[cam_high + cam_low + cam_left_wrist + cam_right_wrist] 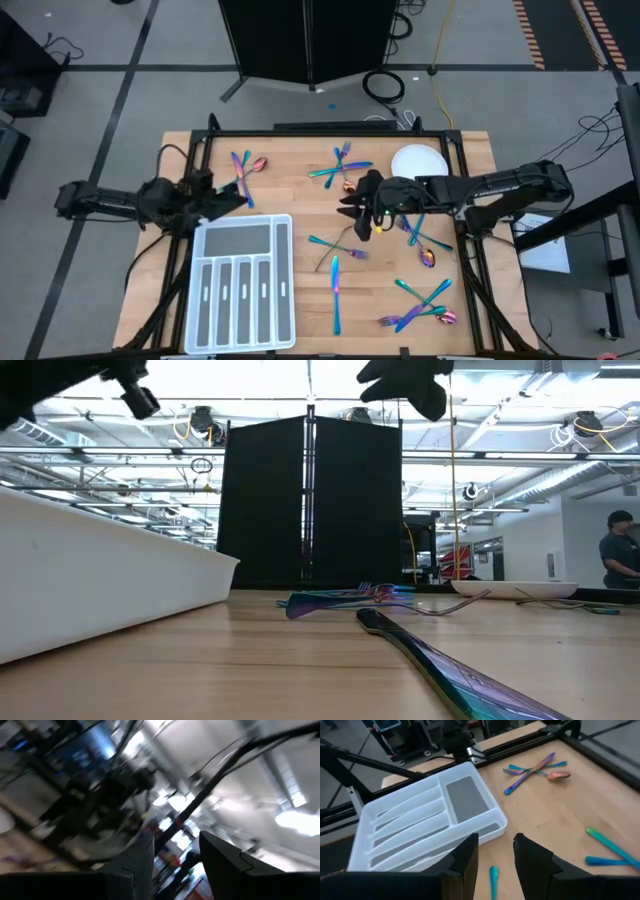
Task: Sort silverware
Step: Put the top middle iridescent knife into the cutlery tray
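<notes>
Right arm reaches in level over mid-bench; right pincer point(358, 208) hangs part open, empty, above scattered silverware point(337, 247) right of the white tray point(243, 283). Left arm lies outstretched at the bench's left edge; left pincer point(232, 197) part open, empty, beyond the tray's far end.

iridescent teal-purple silverware point(337, 292) scattered flat on the wooden table, crossed trio upper left, crossed knife, fork and spoon upper centre, loose pieces at centre, a tangled cluster lower right, none in the tray

No legible text or labels
</notes>
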Controlling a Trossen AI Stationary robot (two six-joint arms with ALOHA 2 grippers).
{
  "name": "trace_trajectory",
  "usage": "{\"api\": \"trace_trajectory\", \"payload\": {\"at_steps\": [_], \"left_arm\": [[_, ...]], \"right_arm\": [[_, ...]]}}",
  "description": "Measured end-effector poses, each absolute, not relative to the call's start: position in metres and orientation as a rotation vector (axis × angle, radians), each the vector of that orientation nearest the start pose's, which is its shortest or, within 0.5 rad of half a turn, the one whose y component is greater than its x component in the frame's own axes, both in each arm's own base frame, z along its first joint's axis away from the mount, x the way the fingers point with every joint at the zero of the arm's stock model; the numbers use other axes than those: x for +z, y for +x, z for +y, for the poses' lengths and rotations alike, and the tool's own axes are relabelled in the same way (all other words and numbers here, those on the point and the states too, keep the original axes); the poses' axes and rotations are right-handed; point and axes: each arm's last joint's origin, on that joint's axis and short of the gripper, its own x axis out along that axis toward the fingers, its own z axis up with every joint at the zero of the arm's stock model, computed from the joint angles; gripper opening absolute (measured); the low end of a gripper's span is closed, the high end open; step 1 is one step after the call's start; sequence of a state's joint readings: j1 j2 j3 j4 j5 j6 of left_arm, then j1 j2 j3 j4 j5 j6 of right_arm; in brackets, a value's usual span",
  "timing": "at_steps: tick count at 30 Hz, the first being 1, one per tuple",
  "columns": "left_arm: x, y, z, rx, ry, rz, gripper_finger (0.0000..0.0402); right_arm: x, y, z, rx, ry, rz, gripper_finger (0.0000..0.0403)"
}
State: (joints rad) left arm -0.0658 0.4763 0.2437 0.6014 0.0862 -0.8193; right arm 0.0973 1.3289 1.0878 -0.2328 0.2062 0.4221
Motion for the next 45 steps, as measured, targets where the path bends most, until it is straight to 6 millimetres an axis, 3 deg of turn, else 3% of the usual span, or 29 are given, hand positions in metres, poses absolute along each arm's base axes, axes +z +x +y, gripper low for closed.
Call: {"api": "trace_trajectory", "payload": {"at_steps": [5, 12, 22, 28, 33, 37, 45], "left_arm": [[0.294, 0.139, -0.011, -0.172, -0.730, -0.105, 0.0157], [0.329, 0.163, -0.007, 0.078, -0.696, -0.025, 0.0157], [0.342, 0.208, 0.002, 0.285, -0.656, 0.208, 0.0157], [0.342, 0.201, 0.030, 0.449, -0.609, 0.336, 0.0157], [0.329, 0.171, 0.063, 0.686, -0.661, 0.489, 0.0157], [0.305, 0.163, 0.094, 0.885, -0.890, 0.630, 0.0157], [0.258, 0.177, 0.138, 0.814, -0.956, 0.957, 0.0157]], "right_arm": [[0.319, 0.296, 0.006, -0.234, 0.282, 0.404, 0.0112], [0.319, 0.294, -0.035, -0.206, 0.285, 0.415, 0.0112], [0.318, 0.287, -0.074, -0.209, 0.197, 0.428, 0.0112], [0.308, 0.290, -0.088, -0.246, 0.231, 0.459, 0.0112], [0.285, 0.305, -0.097, -0.251, 0.308, 0.516, 0.0112], [0.264, 0.318, -0.112, -0.310, 0.404, 0.565, 0.0112], [0.264, 0.345, -0.164, -0.267, 0.340, 0.707, 0.0112]]}}
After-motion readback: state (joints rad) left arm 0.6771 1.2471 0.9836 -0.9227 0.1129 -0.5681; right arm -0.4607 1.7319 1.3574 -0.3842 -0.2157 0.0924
